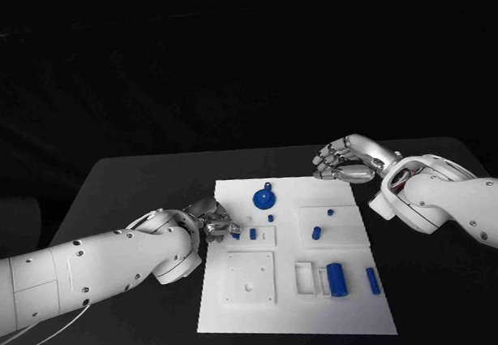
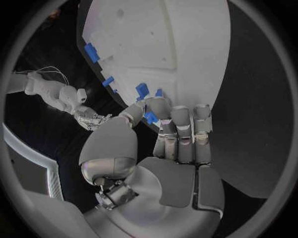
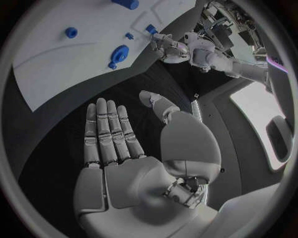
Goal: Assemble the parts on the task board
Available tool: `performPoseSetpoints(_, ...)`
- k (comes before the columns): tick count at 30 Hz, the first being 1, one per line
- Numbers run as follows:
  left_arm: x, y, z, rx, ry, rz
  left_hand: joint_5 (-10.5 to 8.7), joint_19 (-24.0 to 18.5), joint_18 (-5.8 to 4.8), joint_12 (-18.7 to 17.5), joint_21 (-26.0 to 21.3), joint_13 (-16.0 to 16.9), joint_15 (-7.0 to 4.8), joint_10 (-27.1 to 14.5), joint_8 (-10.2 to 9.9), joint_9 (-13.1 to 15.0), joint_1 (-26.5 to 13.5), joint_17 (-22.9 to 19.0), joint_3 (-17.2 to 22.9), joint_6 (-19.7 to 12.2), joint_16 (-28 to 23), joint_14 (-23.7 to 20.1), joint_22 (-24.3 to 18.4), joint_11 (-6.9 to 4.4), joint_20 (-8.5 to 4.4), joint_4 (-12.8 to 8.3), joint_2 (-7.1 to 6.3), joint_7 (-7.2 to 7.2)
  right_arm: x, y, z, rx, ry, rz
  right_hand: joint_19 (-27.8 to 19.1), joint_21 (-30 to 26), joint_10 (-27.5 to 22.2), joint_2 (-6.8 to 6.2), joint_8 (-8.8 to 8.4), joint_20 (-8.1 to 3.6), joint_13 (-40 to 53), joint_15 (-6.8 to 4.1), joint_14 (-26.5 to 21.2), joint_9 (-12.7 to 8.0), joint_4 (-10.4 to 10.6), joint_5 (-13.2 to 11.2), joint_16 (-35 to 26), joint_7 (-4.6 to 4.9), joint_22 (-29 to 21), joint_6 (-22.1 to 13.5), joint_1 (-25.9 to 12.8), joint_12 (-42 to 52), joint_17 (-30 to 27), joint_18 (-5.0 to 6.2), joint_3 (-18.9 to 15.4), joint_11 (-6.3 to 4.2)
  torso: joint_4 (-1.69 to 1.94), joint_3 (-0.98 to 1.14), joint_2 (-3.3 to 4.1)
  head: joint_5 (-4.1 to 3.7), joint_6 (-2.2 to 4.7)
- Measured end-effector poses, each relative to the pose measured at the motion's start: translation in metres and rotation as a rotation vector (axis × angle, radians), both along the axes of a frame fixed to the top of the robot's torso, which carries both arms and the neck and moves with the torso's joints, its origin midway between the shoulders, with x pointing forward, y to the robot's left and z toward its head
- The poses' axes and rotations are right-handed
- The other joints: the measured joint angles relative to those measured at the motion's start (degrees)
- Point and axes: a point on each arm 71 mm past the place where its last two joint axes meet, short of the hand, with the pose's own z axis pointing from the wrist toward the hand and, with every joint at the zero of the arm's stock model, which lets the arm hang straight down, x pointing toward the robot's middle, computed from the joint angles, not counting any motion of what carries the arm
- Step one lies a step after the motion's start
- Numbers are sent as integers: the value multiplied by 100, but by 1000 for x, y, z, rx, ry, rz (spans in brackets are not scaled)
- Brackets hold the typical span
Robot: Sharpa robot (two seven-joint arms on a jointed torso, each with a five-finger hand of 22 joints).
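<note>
Scene dim; black table (image 1: 133,183) and backdrop swallow light; white board (image 1: 332,312) is brightest, evenly lit from above, soft faint shadows under blue parts (image 1: 337,280); head view slightly grainy; wrist views fisheye, board edges bowed, rims dark; mild sheen on left hand (image 2: 168,134) and right hand (image 3: 143,148); bright window patch at right wrist view's rim.

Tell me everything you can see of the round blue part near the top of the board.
The round blue part is a disc with a small tab sticking out of its far edge, towards the back of the table; it looks like matte plastic. It lies flat on the white task board, near the board's far edge. Neither hand touches it: the left hand is at the board's left edge, the right hand beyond the far right corner. The right wrist view shows it too.
</note>
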Motion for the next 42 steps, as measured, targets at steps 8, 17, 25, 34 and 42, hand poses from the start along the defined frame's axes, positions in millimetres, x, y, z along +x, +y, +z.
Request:
performPoseSetpoints(8,-1,-1,0,4,2,-7,-1,0,0,29,22,17,-15,14,-2,37,0,17,-9,6,23,-14,0,-12,0,5,0,-5,0,0,0,0,0,0,-14,0,21,0,0,14,-5,0,0,0,0,0,0,0,-1,0,0,0,0,0,0,-21,-3,-1,0,3,-10)
performPoseSetpoints(17,-1,-1,0,7,4,-13,-22,0,0,51,22,36,-16,14,-18,83,22,32,-18,7,46,-13,-1,-25,0,13,-21,-6,0,0,0,0,0,0,-21,0,21,0,0,21,-4,0,0,0,0,22,0,0,5,0,0,0,1,2,0,-21,-3,2,0,-1,-15)
performPoseSetpoints(25,-1,-1,0,11,3,-16,-66,0,0,112,45,69,-15,9,10,91,74,58,-24,7,70,-12,-1,-30,0,18,-75,-6,0,0,0,0,0,0,-22,-21,21,0,0,21,-4,0,0,1,0,22,0,0,5,0,0,-22,-4,2,0,-21,-6,2,0,-1,-7)
performPoseSetpoints(34,-1,-2,0,13,1,-19,-132,34,0,217,91,139,-23,30,10,93,135,112,-27,7,137,-1,-2,-51,-9,23,-155,-6,0,0,0,1,0,0,-21,-21,21,0,0,21,-3,0,0,-5,0,22,-23,0,6,0,0,-22,-4,2,0,-21,-6,3,0,-7,-4)
performPoseSetpoints(42,-1,-1,0,15,3,-18,-363,63,0,402,177,254,-117,54,99,96,129,199,-49,80,289,53,-2,-75,-21,157,-373,-78,0,0,0,1,0,0,-21,-21,21,0,0,21,-3,0,0,-5,0,22,-23,0,10,1,0,-22,-4,2,0,-21,-4,2,0,-8,-5)
